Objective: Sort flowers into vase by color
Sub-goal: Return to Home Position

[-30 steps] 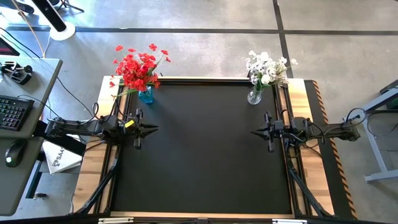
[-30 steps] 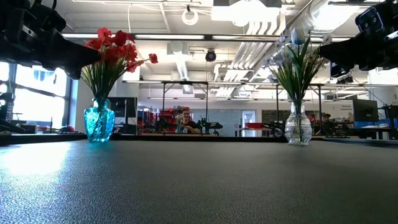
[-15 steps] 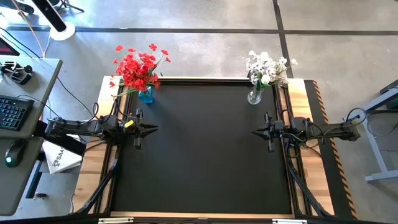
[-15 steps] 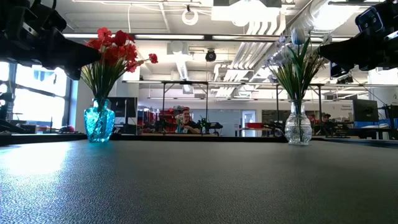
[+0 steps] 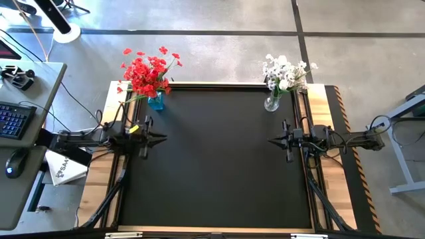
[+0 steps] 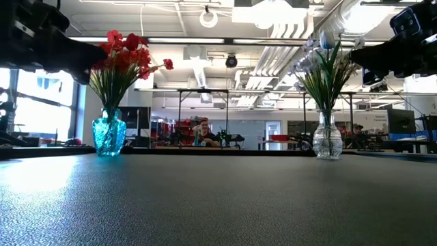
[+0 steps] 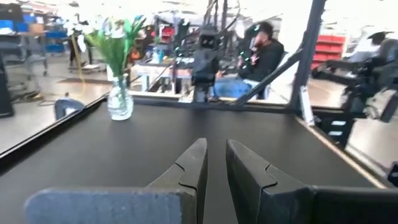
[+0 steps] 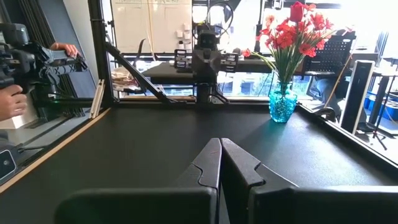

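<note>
Left end effector: at worktop side, empty, narrow gap. Right end effector: opposite side, empty, fingers closed together. Both likely parked, sorting apparently complete. Far edge: red flowers in blue vase, white flowers in clear vase.

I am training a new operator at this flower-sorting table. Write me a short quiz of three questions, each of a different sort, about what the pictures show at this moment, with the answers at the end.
1. True or false: the red flowers stand in the blue vase.
2. Fill in the missing word: the left gripper and the right gripper both hold ____.
3. Choose one. The white flowers are:
A) in the blue vase, mixed with the red flowers
B) in the transparent vase
C) in the left gripper

Key: 1 true; 2 nothing; 3 B.
</note>
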Controlling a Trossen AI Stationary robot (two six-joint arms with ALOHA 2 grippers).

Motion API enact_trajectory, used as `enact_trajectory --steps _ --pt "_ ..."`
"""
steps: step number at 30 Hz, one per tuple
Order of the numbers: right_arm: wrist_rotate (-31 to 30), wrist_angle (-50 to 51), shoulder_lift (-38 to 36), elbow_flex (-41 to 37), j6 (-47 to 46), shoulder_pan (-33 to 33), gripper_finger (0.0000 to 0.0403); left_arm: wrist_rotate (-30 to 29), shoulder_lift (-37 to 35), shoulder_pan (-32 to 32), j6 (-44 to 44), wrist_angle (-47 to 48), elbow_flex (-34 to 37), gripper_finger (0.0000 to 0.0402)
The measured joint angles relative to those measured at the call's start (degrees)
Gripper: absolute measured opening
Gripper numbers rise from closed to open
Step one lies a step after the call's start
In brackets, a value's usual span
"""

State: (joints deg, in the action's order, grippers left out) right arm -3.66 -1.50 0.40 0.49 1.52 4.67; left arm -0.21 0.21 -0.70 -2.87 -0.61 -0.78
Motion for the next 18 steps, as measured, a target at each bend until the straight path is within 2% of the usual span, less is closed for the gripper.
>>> enact_trajectory --steps 9,18 --pt "-0.2 0.0 0.0 0.0 0.0 0.0 0.0 0.1 0.0 -4.2 -3.3 0.0 0.0 0.0046" --pt "-0.2 0.0 0.0 0.0 0.0 0.0 0.0 -0.5 0.1 -5.0 -5.5 0.0 0.0 0.0046"
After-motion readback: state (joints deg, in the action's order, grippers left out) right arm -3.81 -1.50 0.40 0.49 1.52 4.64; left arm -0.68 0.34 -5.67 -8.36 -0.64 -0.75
